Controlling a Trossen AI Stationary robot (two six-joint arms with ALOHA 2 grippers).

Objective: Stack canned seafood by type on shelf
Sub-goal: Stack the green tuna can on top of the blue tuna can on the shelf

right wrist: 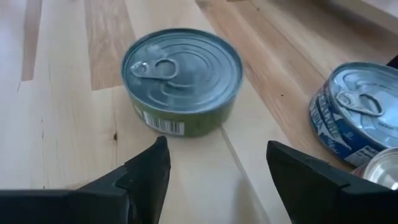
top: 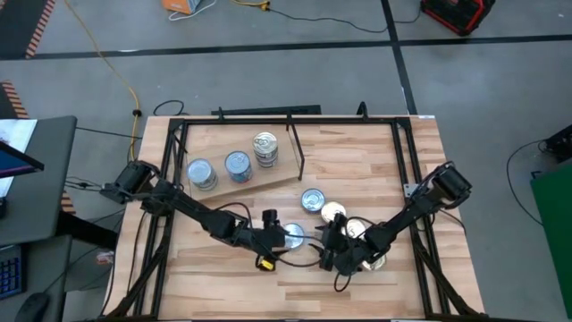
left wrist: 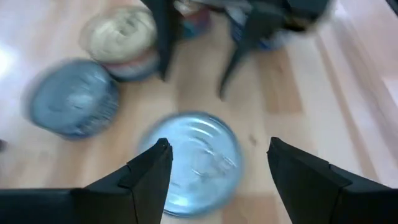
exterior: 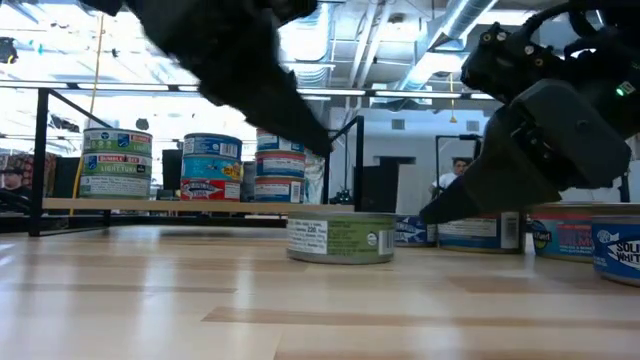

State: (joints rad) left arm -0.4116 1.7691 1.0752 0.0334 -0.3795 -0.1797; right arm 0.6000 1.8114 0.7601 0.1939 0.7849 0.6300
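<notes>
Green-labelled tin (exterior: 340, 236) lies on the worktop (exterior: 300, 310) between both grippers, left gripper (left wrist: 214, 165) and right gripper (right wrist: 214, 165) wide open and empty (probably lining up a grasp), while sorted tins (top: 237, 166) already stand on the shelf (top: 268, 183).

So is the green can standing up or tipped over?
Standing up. The green can sits flat on the table, pull-tab lid facing up.
</notes>
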